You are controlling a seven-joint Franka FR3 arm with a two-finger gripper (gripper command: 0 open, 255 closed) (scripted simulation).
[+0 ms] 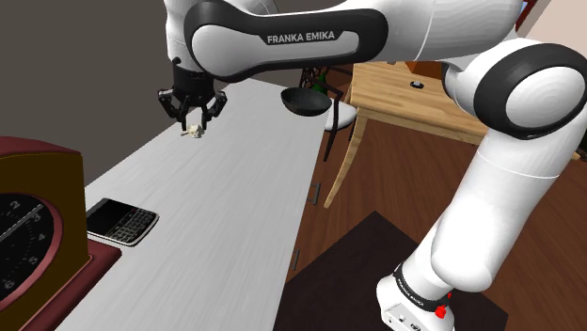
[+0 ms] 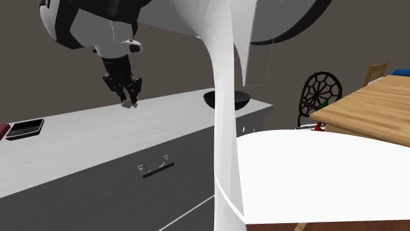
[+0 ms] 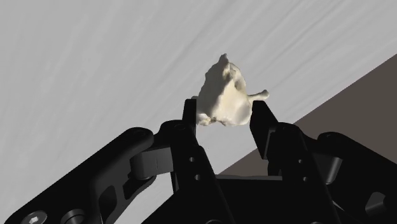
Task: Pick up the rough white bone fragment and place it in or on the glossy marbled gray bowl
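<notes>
A rough cream-white bone fragment sits clasped between the two black fingers of my gripper. In the shoulder view the gripper hangs a little above the pale grey counter, with the bone fragment at its tips. The second exterior view shows the gripper and the bone fragment lifted just off the counter. A dark bowl stands at the counter's far end, well beyond the gripper; the same bowl appears partly behind the white arm.
A black phone lies on the counter near a dark red clock case. A wooden table and a chair stand beyond the counter's far corner. The counter front has a drawer handle.
</notes>
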